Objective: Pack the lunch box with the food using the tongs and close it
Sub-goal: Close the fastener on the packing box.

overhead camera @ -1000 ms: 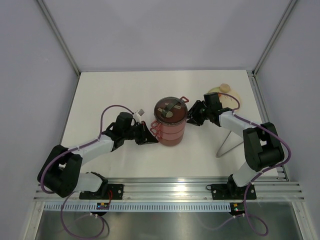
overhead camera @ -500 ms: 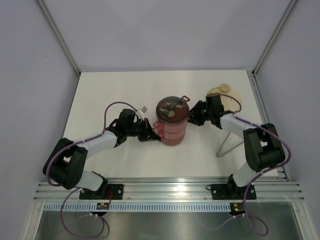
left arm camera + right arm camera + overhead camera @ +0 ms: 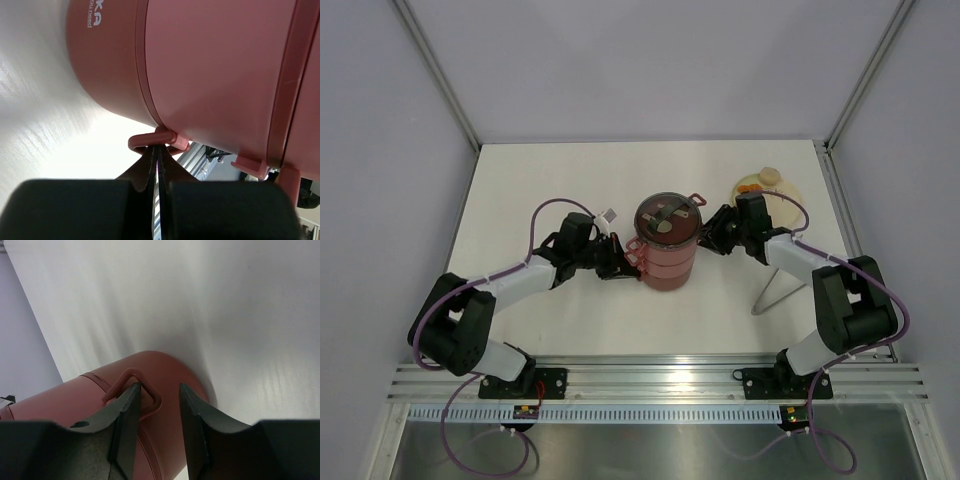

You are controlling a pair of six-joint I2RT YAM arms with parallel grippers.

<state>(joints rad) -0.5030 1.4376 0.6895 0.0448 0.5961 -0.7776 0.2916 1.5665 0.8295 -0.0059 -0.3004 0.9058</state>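
Observation:
The lunch box (image 3: 665, 262) stands stacked in the middle of the table, dark red with a grey-handled top lid (image 3: 667, 218). My left gripper (image 3: 626, 260) is shut, its tips (image 3: 159, 150) poking into the small loop handle (image 3: 145, 141) on the stack's left side. On the other side my right gripper (image 3: 708, 232) is open, and its left finger (image 3: 131, 405) sits against the loop handle (image 3: 131, 382) there. Silver tongs (image 3: 775, 285) lie on the table to the right. Orange and beige food (image 3: 762, 180) rests on the cream plate.
The cream plate (image 3: 788, 198) is at the back right, just behind my right arm. The white side walls and metal corner posts close in the table. A rail (image 3: 660, 375) runs along the near edge.
My left gripper has slid right up to the stack's left handle, staying shut. The right gripper's jaws have narrowed a little at the right handle. The stack has shifted slightly to the right.

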